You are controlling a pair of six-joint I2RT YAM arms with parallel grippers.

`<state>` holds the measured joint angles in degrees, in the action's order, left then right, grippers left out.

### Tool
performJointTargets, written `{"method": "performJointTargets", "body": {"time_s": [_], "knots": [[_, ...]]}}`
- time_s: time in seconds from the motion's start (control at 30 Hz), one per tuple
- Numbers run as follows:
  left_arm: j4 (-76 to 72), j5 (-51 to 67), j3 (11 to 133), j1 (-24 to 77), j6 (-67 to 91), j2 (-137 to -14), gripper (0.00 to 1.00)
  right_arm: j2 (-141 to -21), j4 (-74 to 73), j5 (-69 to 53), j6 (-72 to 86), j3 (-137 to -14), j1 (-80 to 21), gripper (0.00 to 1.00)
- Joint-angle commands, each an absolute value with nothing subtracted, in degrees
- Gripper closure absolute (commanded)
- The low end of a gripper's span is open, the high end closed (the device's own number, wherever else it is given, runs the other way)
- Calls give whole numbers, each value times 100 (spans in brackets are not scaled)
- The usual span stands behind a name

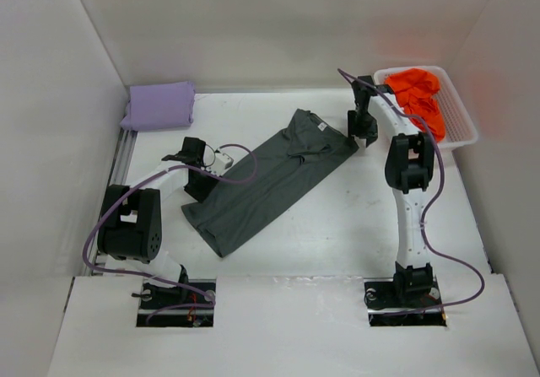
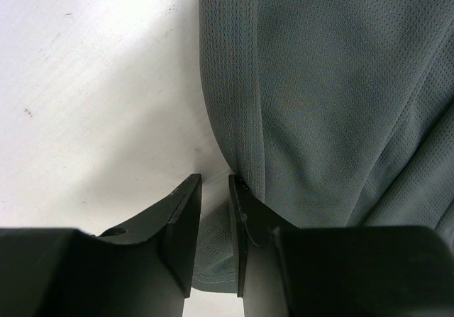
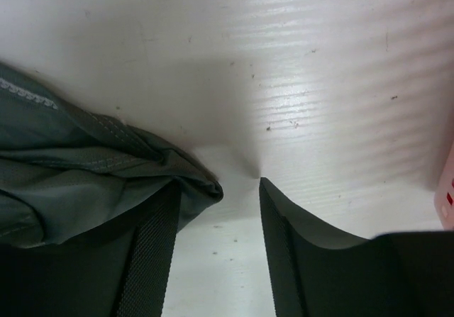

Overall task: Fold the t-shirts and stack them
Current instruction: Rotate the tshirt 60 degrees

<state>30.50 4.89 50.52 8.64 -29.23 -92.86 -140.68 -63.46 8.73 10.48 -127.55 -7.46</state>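
white table [image 1: 337, 225] carries a spread dark grey shirt [image 1: 270, 179], folded lavender shirt [image 1: 159, 105], and mesh basket [image 1: 460, 128].

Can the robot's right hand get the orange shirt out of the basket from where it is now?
Probably yes. The orange shirt lies heaped in the open-topped white basket, just beside the right hand, with nothing over it. The hand is open at the grey shirt's corner.
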Motion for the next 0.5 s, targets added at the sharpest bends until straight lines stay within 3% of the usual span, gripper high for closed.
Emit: {"method": "performJointTargets", "body": {"time_s": [0.0,0.17,0.27,0.47], "knots": [[3428,308,4386,778,-3015,-10327,79,-14282,-6284,1045,993,-13051,-716,49],[3428,308,4386,778,-3015,-10345,79,-14353,-6302,1476,879,-13122,-786,83],[3437,308,4395,778,-3015,-10362,79,-14353,-6302,1450,853,-13122,-786,95],[3647,351,4377,839,-3076,-10108,78,-14475,-6249,1590,738,-13875,-891,100]]}}
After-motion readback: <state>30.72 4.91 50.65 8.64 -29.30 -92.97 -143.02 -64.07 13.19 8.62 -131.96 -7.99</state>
